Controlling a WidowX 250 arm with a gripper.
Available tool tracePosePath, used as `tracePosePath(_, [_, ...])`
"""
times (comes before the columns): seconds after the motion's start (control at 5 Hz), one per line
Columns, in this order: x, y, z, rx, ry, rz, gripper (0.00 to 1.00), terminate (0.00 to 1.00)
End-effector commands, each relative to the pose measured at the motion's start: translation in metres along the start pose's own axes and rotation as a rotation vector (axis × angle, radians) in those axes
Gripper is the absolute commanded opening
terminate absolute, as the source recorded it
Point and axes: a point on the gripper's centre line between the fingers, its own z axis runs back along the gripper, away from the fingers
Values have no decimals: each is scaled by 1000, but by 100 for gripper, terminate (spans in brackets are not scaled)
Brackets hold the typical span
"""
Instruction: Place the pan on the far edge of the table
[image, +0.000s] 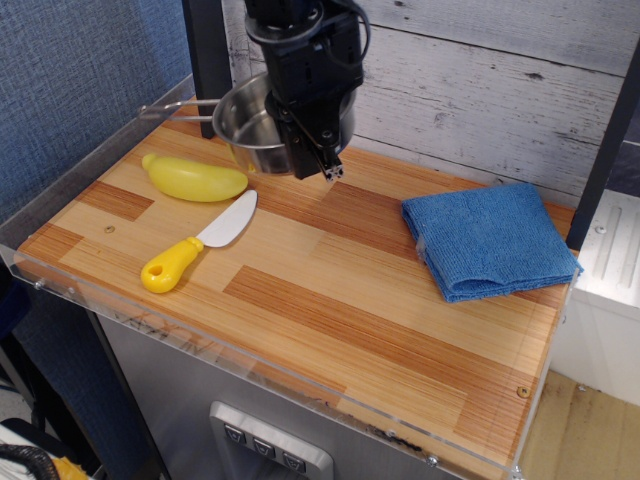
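The pan (246, 125), a small shiny steel saucepan with a thin wire handle pointing left, hangs in the air above the far left part of the wooden table (330, 290). My black gripper (312, 160) is shut on the pan's right rim and holds it clear of the wood, tilted a little. The fingertips point down toward the table. The arm hides the right part of the pan.
A yellow banana-shaped toy (194, 179) lies just below the pan. A toy knife (200, 243) with a yellow handle lies in front of it. A folded blue cloth (490, 238) lies at the right. A black post (208, 55) and a plank wall stand behind.
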Motion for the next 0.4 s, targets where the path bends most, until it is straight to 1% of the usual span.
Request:
tracePosePath(0.0, [-6, -54, 20, -1, -45, -112, 0, 0])
tracePosePath(0.2, [-10, -74, 10, -5, -26, -146, 0, 0])
